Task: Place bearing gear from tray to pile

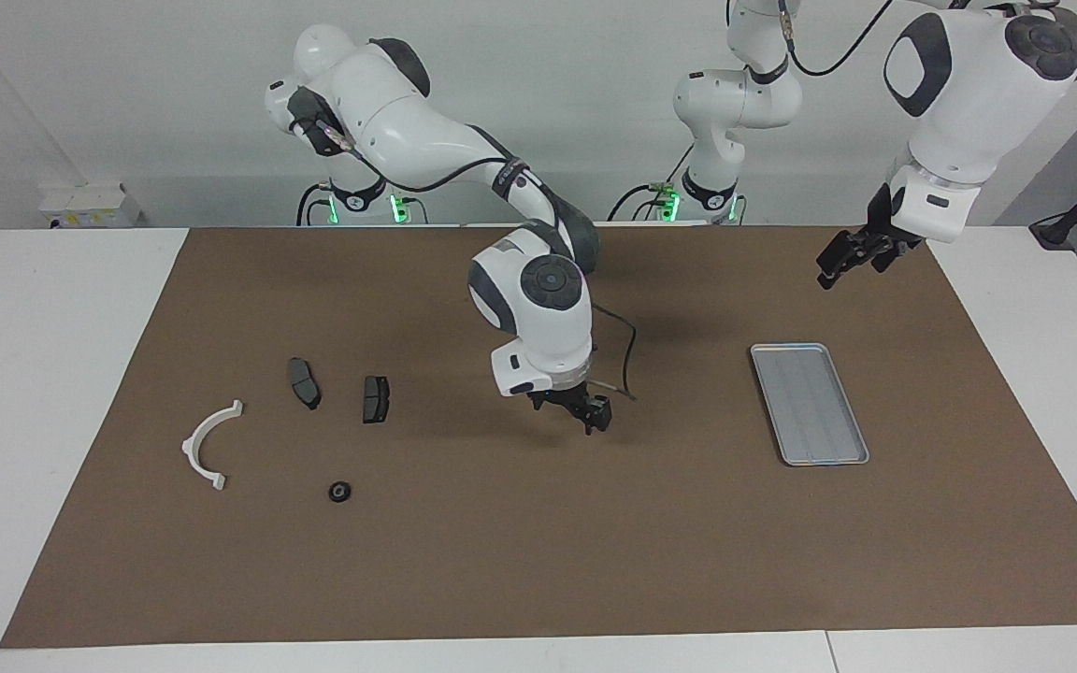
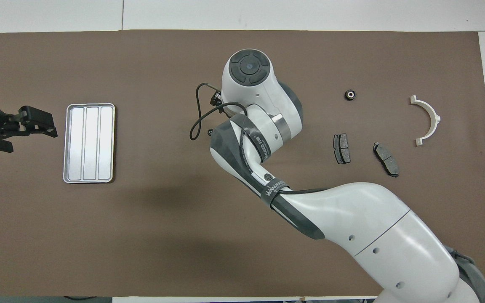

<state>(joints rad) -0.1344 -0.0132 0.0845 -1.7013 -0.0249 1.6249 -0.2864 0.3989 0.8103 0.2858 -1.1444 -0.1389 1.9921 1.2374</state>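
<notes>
You have one tray [image 1: 810,402] lying toward the left arm's end of the mat [image 1: 538,561], and nothing sits in it. Toward the right arm's end lies the pile: one white bracket [image 1: 207,446] and two dark brake pads [image 1: 304,382], with one bearing gear [image 1: 340,491] lying just beside them, farther from the robots. A second bearing gear [image 2: 210,132] rests on the mat mid-table, only partly visible in the overhead view under the right arm. Your right gripper [image 1: 592,414] is low over that spot, its fingers apart and holding nothing. Your left gripper [image 1: 852,254] hangs high over the mat's edge near the tray, jaws spread and empty.
</notes>
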